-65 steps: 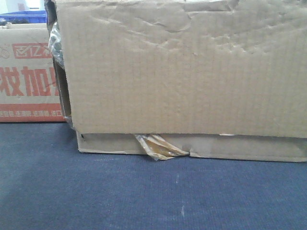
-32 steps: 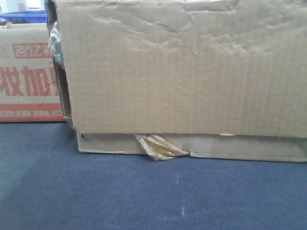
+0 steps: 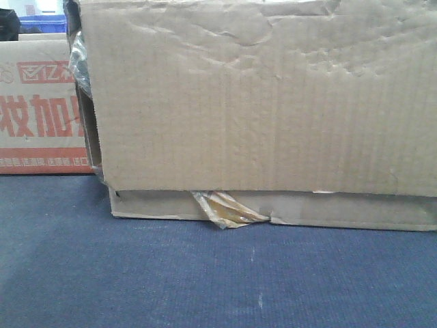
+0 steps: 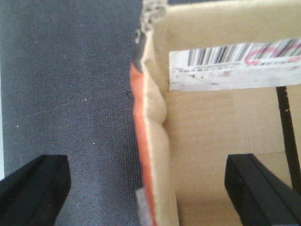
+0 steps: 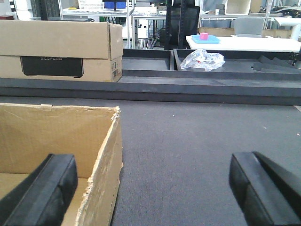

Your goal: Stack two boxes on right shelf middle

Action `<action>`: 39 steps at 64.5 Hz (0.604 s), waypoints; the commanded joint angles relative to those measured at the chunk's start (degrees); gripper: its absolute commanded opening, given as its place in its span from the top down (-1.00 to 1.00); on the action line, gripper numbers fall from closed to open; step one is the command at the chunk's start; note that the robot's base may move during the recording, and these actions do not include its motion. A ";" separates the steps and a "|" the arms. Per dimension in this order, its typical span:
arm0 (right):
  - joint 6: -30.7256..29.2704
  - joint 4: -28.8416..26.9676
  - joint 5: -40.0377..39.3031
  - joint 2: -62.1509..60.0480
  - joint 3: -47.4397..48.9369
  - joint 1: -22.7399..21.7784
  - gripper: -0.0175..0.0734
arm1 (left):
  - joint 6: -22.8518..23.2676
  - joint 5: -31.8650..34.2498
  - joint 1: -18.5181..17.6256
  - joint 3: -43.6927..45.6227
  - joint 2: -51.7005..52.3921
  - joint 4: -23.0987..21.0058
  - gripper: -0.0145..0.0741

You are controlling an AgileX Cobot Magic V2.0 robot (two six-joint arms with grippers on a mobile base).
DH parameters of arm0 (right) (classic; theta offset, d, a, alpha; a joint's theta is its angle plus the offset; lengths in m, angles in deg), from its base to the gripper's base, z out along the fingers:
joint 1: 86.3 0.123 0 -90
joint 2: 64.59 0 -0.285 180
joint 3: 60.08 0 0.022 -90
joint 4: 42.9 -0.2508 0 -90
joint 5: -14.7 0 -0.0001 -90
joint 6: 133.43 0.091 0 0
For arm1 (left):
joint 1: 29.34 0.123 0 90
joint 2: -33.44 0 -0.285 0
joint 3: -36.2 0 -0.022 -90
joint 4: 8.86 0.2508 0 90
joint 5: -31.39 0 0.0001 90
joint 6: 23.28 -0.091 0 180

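A large plain brown box (image 3: 259, 102), creased and dented, fills the front view and rests on the blue-grey mat (image 3: 205, 280). Yellowish tape (image 3: 229, 208) peels at its lower flap edge. In the left wrist view my left gripper (image 4: 148, 193) is open and straddles a cardboard wall (image 4: 153, 141) with an orange outer face, one finger outside and one inside the box. My right gripper (image 5: 153, 193) is open too, astride a torn box wall (image 5: 106, 165), with its left finger (image 5: 40, 197) inside. The shelf is out of view.
A box printed with red characters (image 3: 41, 109) stands at the left behind the brown one. Inside the left box is a barcode label (image 4: 230, 66). Farther off are a closed carton (image 5: 61, 49), a plastic bag (image 5: 202, 59) in a black tray, and office desks.
The brown box and mat have not moved. A dark shape has come into the top left corner of the front view, behind the printed box.
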 commanded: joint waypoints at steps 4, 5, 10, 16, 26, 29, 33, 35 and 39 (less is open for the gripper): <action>0.03 0.32 -0.36 0.20 0.34 0.10 -0.61 | -0.35 0.36 0.31 0.70 0.23 -0.38 -0.45; 0.03 0.32 -0.36 0.20 0.34 0.10 -0.61 | -0.35 0.04 0.31 0.70 0.23 -0.38 -0.41; 0.03 0.32 -0.22 0.20 0.34 0.10 -0.61 | -0.35 -0.33 0.31 0.70 0.23 -0.38 -0.05; 0.03 0.32 -0.22 0.20 0.34 0.10 -0.61 | -0.35 -0.56 0.31 0.70 0.23 -0.38 0.52; 0.03 0.32 -0.23 0.20 0.34 0.20 -0.61 | -0.35 -1.33 0.31 0.70 0.72 -0.38 0.92; 0.03 0.42 -0.23 0.20 0.34 0.54 -0.61 | -0.10 -1.63 0.31 0.70 1.09 -0.38 0.92; 0.03 0.43 -0.23 0.20 0.34 0.85 -0.61 | 0.69 -1.76 0.35 0.70 2.01 -0.38 0.92; 0.03 0.43 -0.23 0.20 0.34 1.01 -0.61 | 0.92 -1.76 0.44 0.70 2.68 -0.25 0.92; 0.03 0.43 -0.23 0.20 0.34 1.09 -0.61 | 2.44 -1.76 0.75 0.70 4.28 0.32 0.92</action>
